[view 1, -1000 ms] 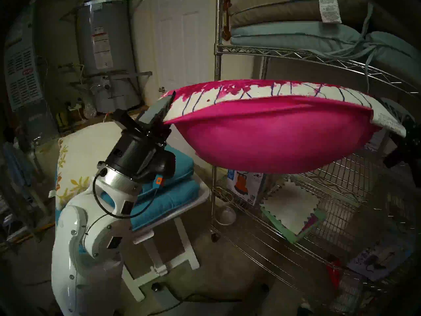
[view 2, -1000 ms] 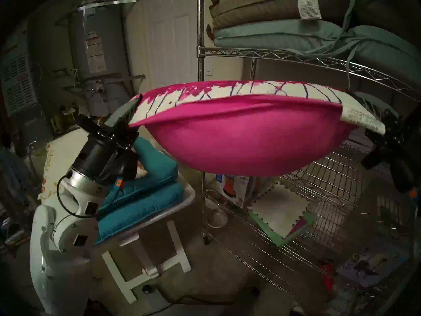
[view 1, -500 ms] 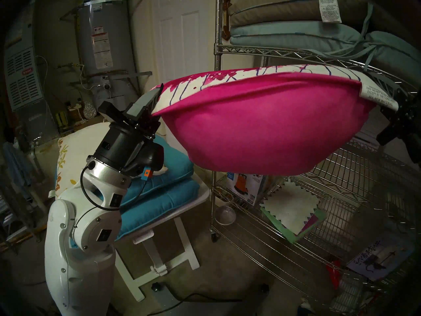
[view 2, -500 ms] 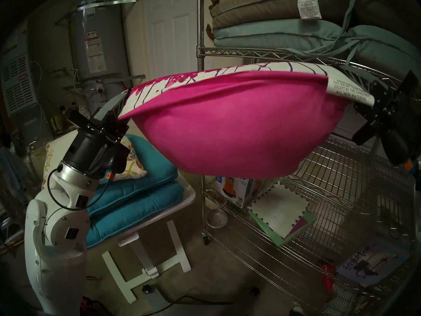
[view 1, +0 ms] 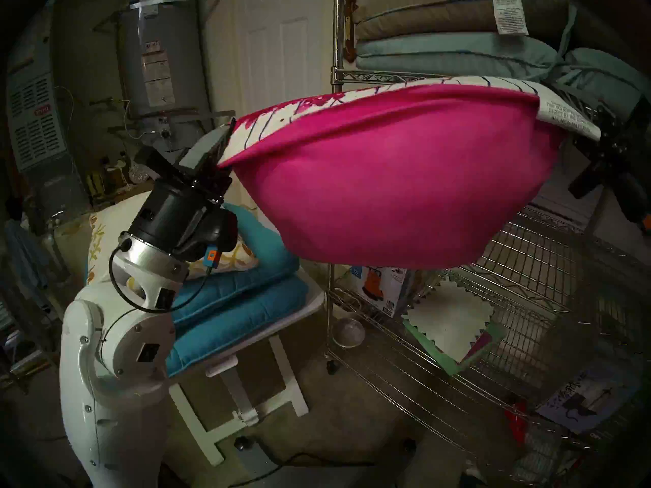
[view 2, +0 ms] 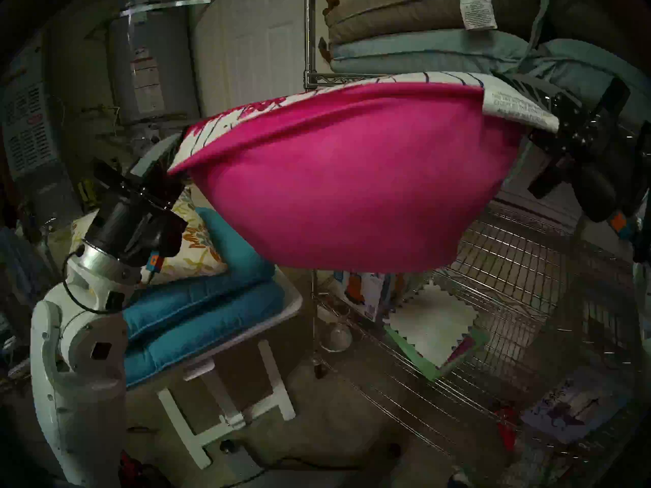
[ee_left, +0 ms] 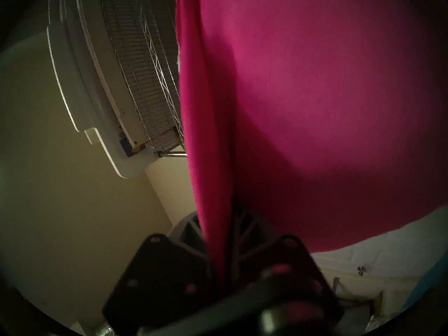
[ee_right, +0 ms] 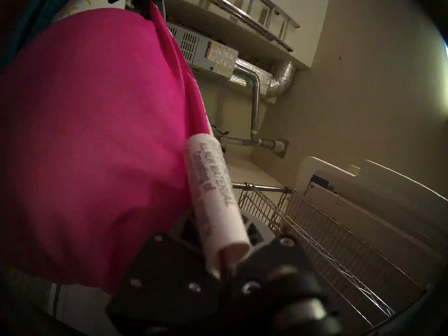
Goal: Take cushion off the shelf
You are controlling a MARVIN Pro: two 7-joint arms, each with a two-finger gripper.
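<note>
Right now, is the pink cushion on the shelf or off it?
Off. The pink cushion hangs in the air between the left tool and right tool, in front of the wire shelf.

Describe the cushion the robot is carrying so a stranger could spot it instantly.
Start at the wire shelf on the right. In front of it a cushion hangs in the air between the two arms. It alone is bright pink underneath, with a white, splattered top and a white tag.

In your right wrist view, the pink cushion fills the left side. Its rolled white tag runs down into the closed jaws of the right gripper. The wire shelf lies at the right.
</note>
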